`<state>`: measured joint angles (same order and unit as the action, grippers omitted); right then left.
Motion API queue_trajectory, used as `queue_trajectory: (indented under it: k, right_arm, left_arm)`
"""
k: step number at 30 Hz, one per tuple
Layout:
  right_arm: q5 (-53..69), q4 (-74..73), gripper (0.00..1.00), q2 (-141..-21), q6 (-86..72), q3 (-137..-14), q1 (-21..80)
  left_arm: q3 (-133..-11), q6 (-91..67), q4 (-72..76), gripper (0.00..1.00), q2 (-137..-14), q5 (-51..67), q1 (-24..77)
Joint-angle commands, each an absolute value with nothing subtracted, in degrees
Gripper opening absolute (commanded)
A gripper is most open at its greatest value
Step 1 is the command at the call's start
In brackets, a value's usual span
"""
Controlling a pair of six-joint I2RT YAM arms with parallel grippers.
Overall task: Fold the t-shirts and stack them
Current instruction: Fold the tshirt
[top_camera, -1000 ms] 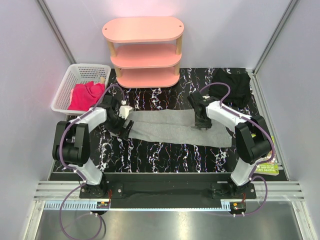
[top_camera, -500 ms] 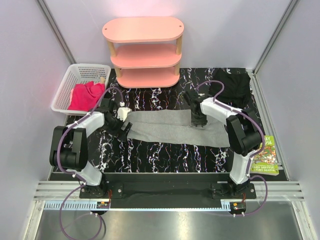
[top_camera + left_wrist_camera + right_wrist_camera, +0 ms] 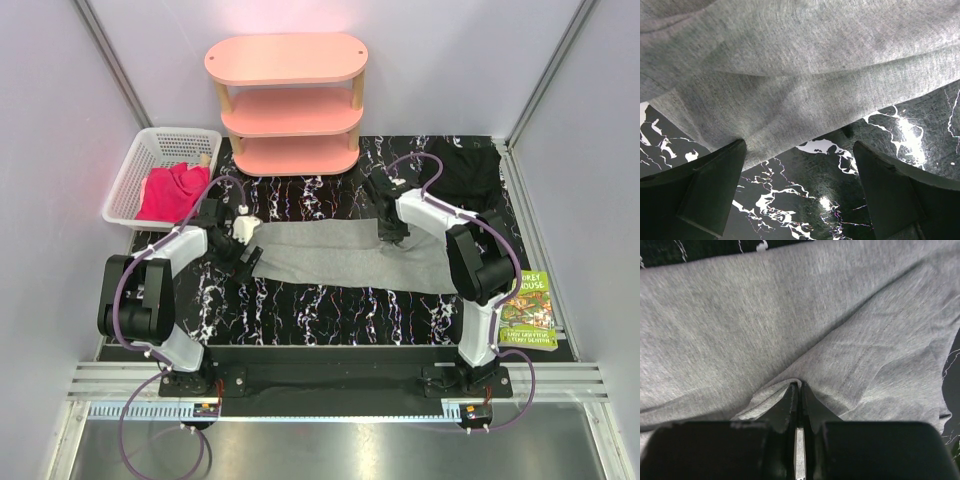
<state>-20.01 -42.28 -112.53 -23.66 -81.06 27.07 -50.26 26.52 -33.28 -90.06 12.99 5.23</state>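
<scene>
Grey t-shirt (image 3: 345, 255) lies as a long flat band across the middle of the black marbled table (image 3: 330, 310), between the two arms. Right gripper (image 3: 797, 387): fingers pressed together, pinching a raised fold of the grey cloth near the band's far edge, right of centre. Left gripper (image 3: 800, 195): fingers spread wide over the band's left end, the cloth's edge touching one finger (image 3: 710, 190). Magenta t-shirt (image 3: 172, 192) sits in the white basket (image 3: 128, 180); black t-shirt (image 3: 465, 168) lies at the table's far right corner.
</scene>
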Motion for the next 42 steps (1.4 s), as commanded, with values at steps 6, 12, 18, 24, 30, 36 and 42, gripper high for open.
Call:
queue_trajectory:
  k: [6,12,18,24,30,36,42]
  right_arm:
    - [-22.33,-41.48,0.16,-116.53,-20.83,-91.84,24.44]
    - [-17.5,-42.36,0.92,-122.69,-19.69,-97.29,24.17]
    - [-20.03,-44.12,1.0,-120.07,-20.48,-97.12,22.51]
    - [-20.4,-43.77,1.0,-108.73,-20.13,-96.77,16.97]
    - [-19.6,-42.8,1.0,-100.03,-22.41,-91.5,14.59]
    - [-10.56,-42.54,1.0,-98.25,-28.12,-82.36,14.41]
    - [2.79,-37.19,1.0,-98.97,-32.25,-75.16,14.33]
  left_arm:
    - [-47.46,27.33,-34.8,0.99,-90.0,9.32,4.13]
    - [-47.37,27.95,-35.59,0.99,-89.47,8.97,4.13]
    - [-47.72,28.48,-36.21,0.99,-88.95,8.44,4.13]
    - [-46.41,29.0,-36.3,0.99,-88.25,7.82,4.13]
    - [-43.42,29.53,-36.3,0.99,-85.17,6.95,4.13]
    - [-43.77,29.79,-36.47,0.99,-84.55,6.77,4.13]
    - [-46.58,28.48,-38.05,0.99,-85.25,8.53,4.13]
